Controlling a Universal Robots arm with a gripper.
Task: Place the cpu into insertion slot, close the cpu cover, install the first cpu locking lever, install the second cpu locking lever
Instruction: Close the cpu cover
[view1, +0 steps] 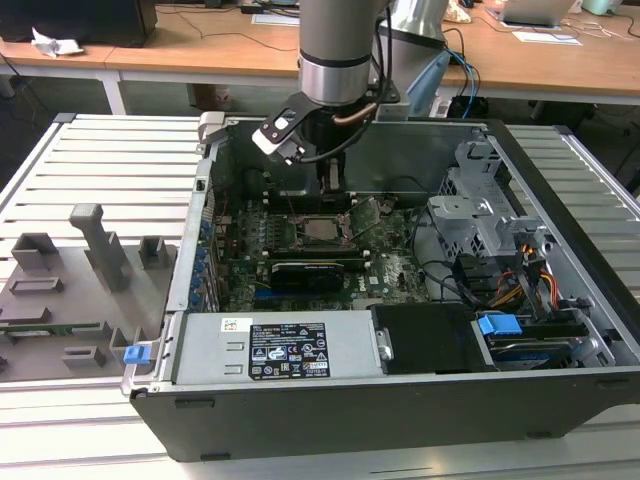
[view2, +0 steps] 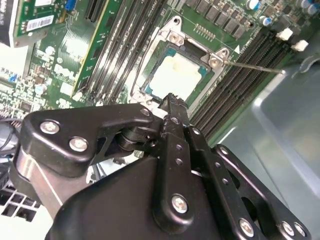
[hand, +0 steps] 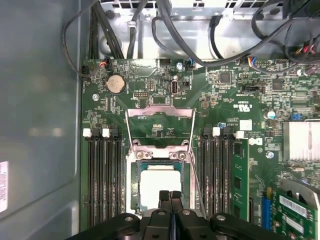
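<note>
The cpu (hand: 160, 181) lies flat in the insertion slot (hand: 134, 186) on the green board; its pale face also shows in the second wrist view (view2: 177, 75). The cpu cover (hand: 160, 113), a thin metal frame, looks raised off the slot at one end, with green board visible through its cut-out. A thin wire lever (view2: 255, 66) sticks out beside the socket. My gripper (hand: 170, 194) hangs just above the cpu's edge with its fingers shut together and nothing between them. In the exterior view the gripper (view1: 332, 185) is inside the open case, over the socket (view1: 322, 230).
Black memory slots (hand: 102, 180) flank the socket on both sides. A black card (view1: 310, 272) lies in front of it, a power supply (view1: 280, 350) nearer still. A drive cage (view1: 480, 215) and cables fill the exterior view's right. Grey fixtures (view1: 90, 250) stand outside the case.
</note>
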